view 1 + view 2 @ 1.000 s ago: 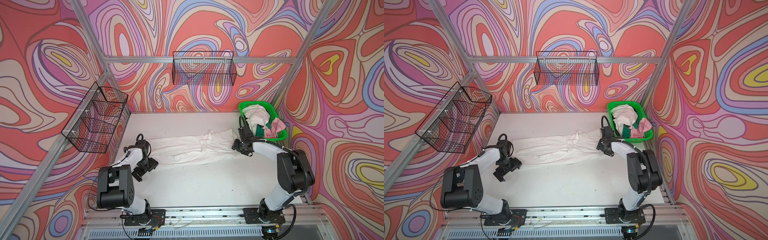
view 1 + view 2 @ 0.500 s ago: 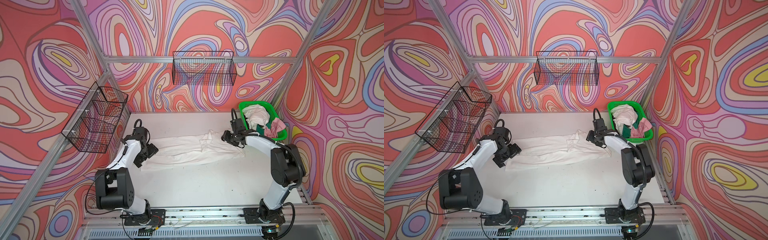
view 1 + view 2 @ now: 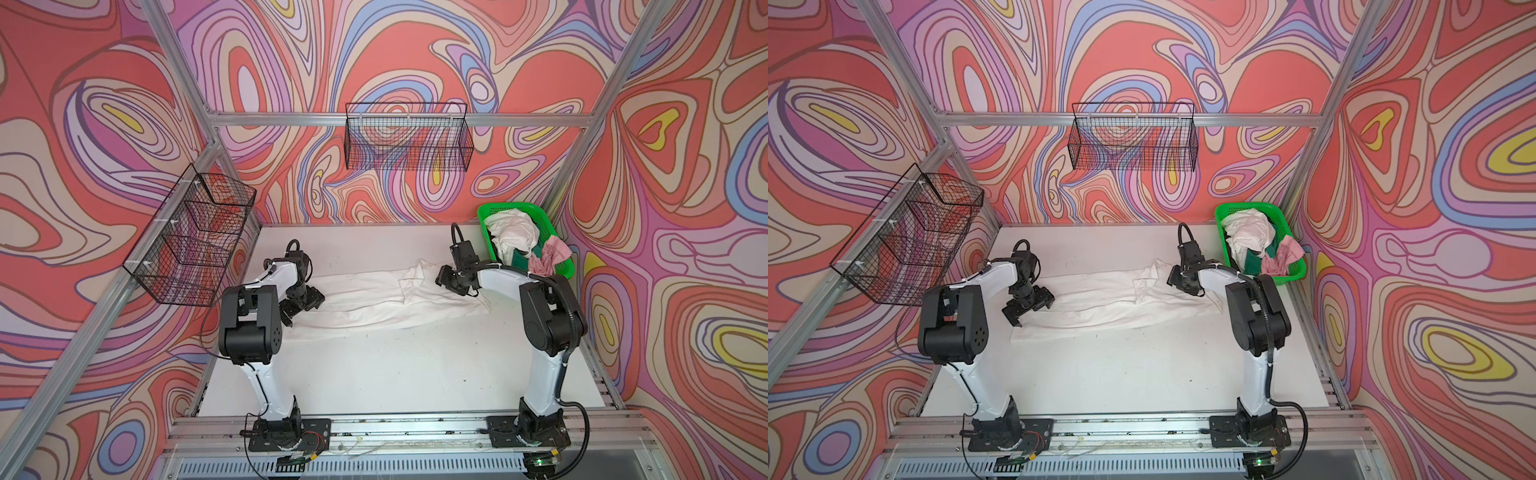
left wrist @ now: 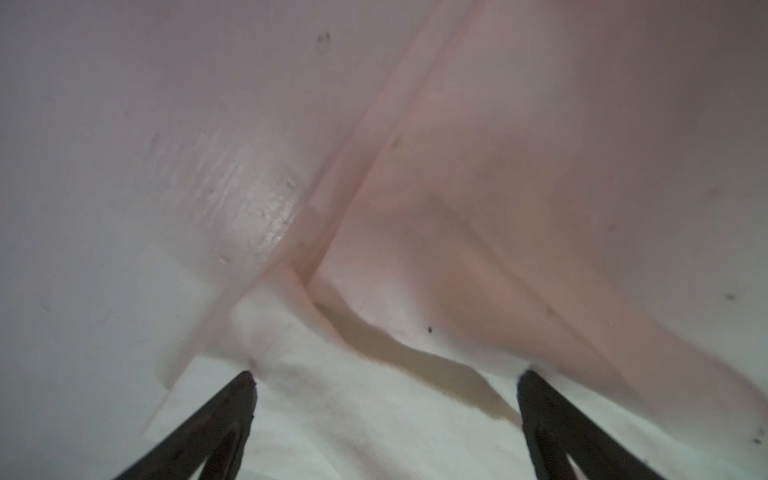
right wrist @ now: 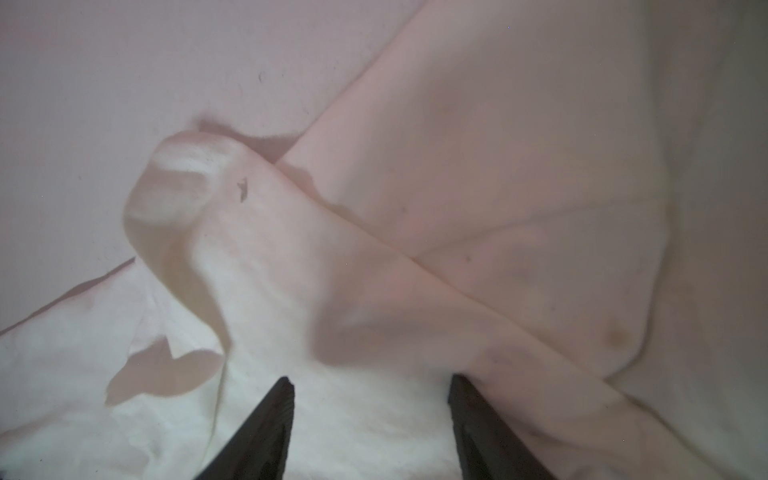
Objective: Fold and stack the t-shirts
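Top views: white table (image 3: 374,374) is ringed by swirly walls (image 3: 415,62); left gripper (image 3: 302,309) and right gripper (image 3: 451,286) are spread over a t-shirt (image 3: 365,297).

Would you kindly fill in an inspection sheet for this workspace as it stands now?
Surface: white table, bare nearer the arm bases.
Job's things: long white t-shirt spread across the table; crumpled white t-shirt, dark green t-shirt and pink t-shirt heaped in the green basket at the far right.
Clutter: nothing seen.
Grippers: left gripper open at the spread shirt's left end; right gripper open at its right end.
Cables: black cable loops at both wrists.
Surroundings: two black wire baskets on swirl-patterned walls; aluminium frame.
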You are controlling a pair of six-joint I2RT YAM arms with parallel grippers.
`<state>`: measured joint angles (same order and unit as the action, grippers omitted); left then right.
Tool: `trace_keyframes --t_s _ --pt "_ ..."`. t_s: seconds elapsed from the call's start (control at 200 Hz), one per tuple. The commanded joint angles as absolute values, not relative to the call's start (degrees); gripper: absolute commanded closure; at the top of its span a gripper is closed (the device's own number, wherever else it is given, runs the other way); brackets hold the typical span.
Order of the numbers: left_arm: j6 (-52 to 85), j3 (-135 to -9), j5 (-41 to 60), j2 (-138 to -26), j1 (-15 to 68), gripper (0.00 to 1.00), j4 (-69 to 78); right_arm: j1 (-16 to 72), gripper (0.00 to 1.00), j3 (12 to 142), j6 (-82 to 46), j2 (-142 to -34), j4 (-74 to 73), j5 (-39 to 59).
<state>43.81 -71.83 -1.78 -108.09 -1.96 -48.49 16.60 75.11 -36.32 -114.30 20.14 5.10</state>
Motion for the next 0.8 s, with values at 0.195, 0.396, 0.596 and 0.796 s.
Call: trace_keyframes --t_s 0.195,0.396,0.596,0.796 --pt "46.4 -62.2 3.1 -104.6 -0.9 0.0 -48.3 15.7 0.37 83.6 -33.6 -124.5 23.1 -0.4" --pt "48.4 -54.4 7.6 -99.1 2.5 0.0 -47.3 15.6 0.37 95.5 -30.8 -132.9 27.4 -0.4" --pt "52.5 -48.0 10.1 -92.1 8.8 0.0 -48.0 15.6 0.37 107.1 -28.2 -140.9 32.6 0.0" --pt "60.5 -40.4 13.8 -82.8 15.0 0.0 -47.6 15.6 0.37 115.5 -24.8 -144.9 35.4 0.1"
